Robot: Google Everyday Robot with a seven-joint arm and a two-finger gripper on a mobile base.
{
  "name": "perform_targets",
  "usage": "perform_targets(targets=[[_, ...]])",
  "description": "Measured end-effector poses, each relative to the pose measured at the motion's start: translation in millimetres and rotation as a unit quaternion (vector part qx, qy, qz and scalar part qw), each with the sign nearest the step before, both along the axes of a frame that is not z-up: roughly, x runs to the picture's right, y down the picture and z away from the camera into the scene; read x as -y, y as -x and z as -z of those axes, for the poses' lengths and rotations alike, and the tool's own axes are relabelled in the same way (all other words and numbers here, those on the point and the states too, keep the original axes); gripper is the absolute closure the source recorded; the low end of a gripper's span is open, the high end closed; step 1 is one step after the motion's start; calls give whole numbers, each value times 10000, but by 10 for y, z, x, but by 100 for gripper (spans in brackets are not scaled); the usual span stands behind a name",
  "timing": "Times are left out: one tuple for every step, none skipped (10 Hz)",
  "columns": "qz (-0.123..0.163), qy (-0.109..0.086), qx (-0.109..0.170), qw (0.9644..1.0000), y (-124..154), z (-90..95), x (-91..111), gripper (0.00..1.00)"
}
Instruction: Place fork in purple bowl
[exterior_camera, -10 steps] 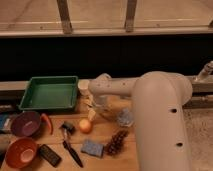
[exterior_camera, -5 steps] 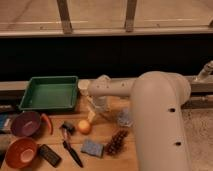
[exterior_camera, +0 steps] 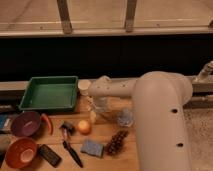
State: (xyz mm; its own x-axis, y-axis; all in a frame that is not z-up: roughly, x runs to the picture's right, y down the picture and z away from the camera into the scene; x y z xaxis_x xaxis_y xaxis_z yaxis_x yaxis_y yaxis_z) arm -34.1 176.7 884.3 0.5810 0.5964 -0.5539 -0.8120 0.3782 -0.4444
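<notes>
One end effector (exterior_camera: 96, 112) low over tabletop (exterior_camera: 103, 131), grip state untellable. Fork seemingly beneath. Best lift straight, then carry toward 8 o'clock into purple bowl (exterior_camera: 26, 123).

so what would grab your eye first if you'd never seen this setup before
The big pale robot arm fills the right side and reaches left, its hand low, just right of the bright green tray. At the left edge the purple bowl sits with an orange bowl in front of it, nearer the camera. A round orange fruit lies just in front of the hand.
</notes>
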Motion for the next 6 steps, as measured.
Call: perform_targets(targets=[[-3, -1, -6, 10000, -2, 15, 16, 84], [-6, 1, -10, 10000, -5, 27, 26, 92], [-6, 21, 17, 10000, 11, 48, 17, 99], [21, 19, 28, 10000, 28, 55, 24, 100], [22, 16, 33, 10000, 31, 54, 25, 100], [-15, 19, 36, 10000, 22, 30, 9, 100]])
